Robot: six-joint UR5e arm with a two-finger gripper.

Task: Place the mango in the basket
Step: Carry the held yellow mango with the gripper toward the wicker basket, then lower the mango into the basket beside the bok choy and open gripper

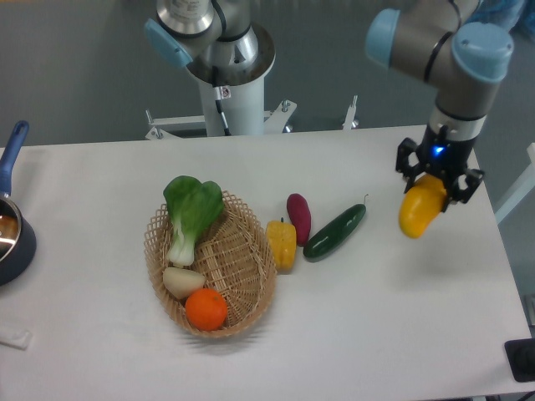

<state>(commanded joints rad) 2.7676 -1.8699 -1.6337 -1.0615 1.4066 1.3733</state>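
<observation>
White tabletop (376, 317) before a grey wall: at far right the gripper (437, 180) clamps the mango (420, 210) clear of the surface, apparently for carrying left to the basket (242, 267), already holding greens and an orange.

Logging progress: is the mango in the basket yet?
No. The mango is held in the gripper above the table's right side, far from the basket.
</observation>
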